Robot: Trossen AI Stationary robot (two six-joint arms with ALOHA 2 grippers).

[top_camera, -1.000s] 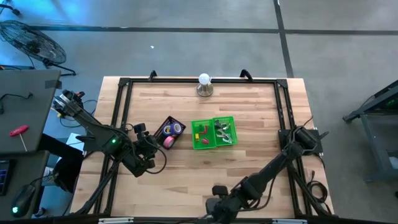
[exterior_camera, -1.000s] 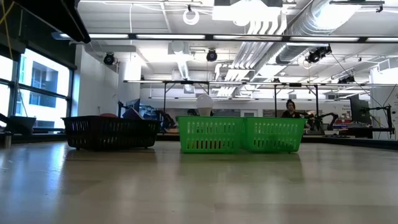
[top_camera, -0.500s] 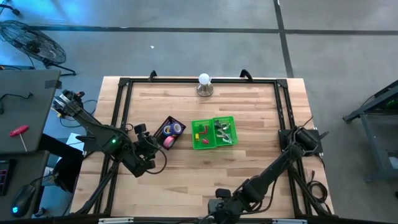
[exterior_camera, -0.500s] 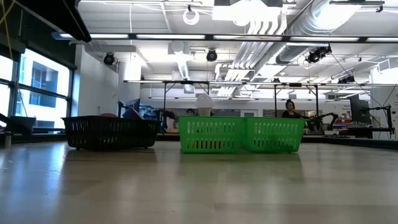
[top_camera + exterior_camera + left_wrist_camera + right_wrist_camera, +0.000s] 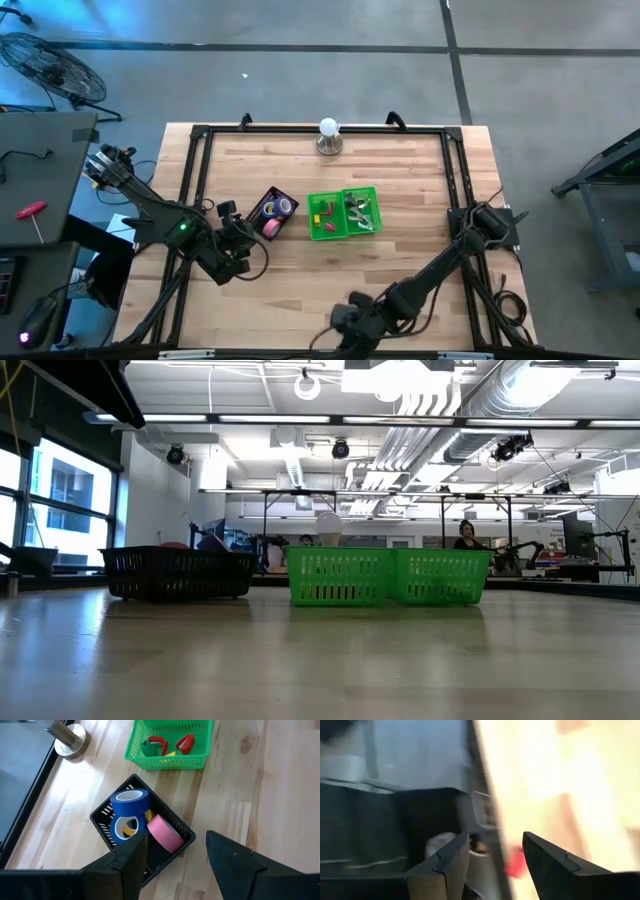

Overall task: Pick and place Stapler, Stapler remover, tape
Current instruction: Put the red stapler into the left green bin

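Left gripper [image 5: 172, 852]: fingers half open, empty, above black basket [image 5: 102, 817]. Right gripper [image 5: 492, 852]: spread, empty, near table's front edge. Basket holds blue tape [image 5: 130, 802], pink tape [image 5: 165, 832], yellow tape [image 5: 130, 826].

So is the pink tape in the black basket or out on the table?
In. The pink tape leans inside the black basket, beside the blue rolls.

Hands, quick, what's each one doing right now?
Left hand: open, empty, above the black basket of tape.
Right hand: open, empty, at the table's near edge.
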